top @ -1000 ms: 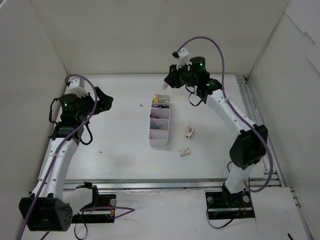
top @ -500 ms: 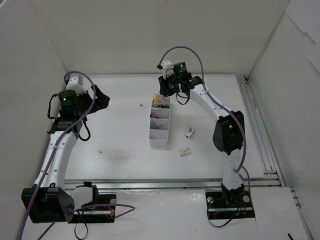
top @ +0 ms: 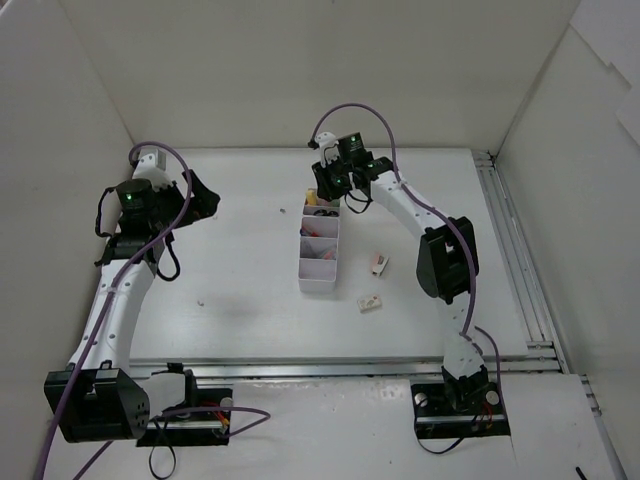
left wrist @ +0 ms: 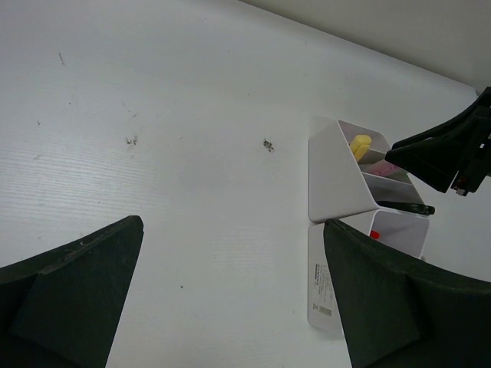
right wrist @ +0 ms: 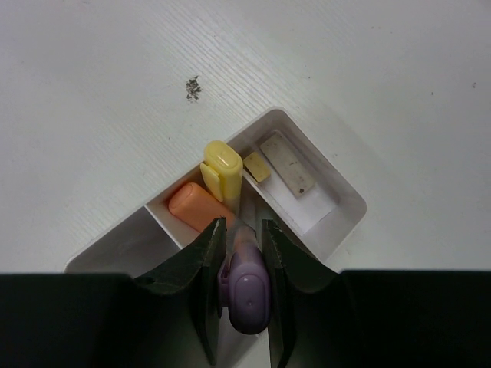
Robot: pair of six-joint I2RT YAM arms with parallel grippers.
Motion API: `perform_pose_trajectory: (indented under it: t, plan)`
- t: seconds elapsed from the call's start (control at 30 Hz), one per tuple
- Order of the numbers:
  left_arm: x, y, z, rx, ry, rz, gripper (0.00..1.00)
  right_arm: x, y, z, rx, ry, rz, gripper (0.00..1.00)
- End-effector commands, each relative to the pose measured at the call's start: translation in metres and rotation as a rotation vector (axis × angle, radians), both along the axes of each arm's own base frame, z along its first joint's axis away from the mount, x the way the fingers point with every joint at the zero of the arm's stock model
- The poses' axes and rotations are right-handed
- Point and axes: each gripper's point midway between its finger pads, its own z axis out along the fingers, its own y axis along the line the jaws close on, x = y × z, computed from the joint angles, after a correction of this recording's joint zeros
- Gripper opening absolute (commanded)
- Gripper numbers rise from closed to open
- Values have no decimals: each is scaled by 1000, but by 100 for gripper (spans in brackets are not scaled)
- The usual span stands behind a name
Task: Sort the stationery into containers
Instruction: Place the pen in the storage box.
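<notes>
Right gripper state: The right gripper (right wrist: 242,230) was closed on the purple highlighter (right wrist: 247,295), which was clamped between both fingers.
Left gripper state: The left gripper (left wrist: 232,230) was spread wide with nothing between its jaws, over the table (left wrist: 153,115) and apart from the organiser tray (left wrist: 334,184).
Highlighter position: The purple highlighter was held above the second compartment from the end, just beside the yellow highlighter (right wrist: 222,172) and the orange highlighter (right wrist: 196,203) stored there.
Risk, collision: On descent, the purple highlighter was judged likely to strike the upright yellow highlighter, because the two were nearly in line.
Risk, tray shift: A finger catching the rim could have pushed the light tray aside.
Risk, release: An early release could have bounced the item out onto the table.
Remaining items: Two white-pink items (top: 379,263), probably erasers, lay on the table beside the tray.
</notes>
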Motion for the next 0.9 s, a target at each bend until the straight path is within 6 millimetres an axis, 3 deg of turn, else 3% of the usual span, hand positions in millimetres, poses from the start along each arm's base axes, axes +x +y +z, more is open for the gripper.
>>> perform_pose_trajectory:
  t: [0.0, 0.13, 0.17, 0.33, 0.77, 0.8, 0.83, 0.87]
  plan:
    - [4, 2, 37, 16, -114, -5, 99, 9, 11, 16, 14, -61, 10, 11]
    - [2, 2, 37, 15, -116, -4, 99, 5, 15, 12, 20, -44, 25, 25]
    - [2, 2, 38, 16, -117, -3, 99, 3, 17, 10, 19, -40, 32, 42]
    - [-1, 2, 39, 14, -120, -4, 99, -1, 21, 21, 41, -47, 47, 59]
    - [-13, 3, 45, 24, -144, 3, 100, -3, 20, 73, 96, -122, 7, 78]
    - [-13, 3, 46, 26, -146, 1, 100, -4, 19, 74, 101, -122, -2, 84]
    - [-13, 2, 48, 25, -151, -5, 99, -5, 20, 77, 102, -128, -4, 98]
    - [-13, 1, 47, 23, -148, -9, 99, -2, 15, 84, 102, -144, -25, 98]
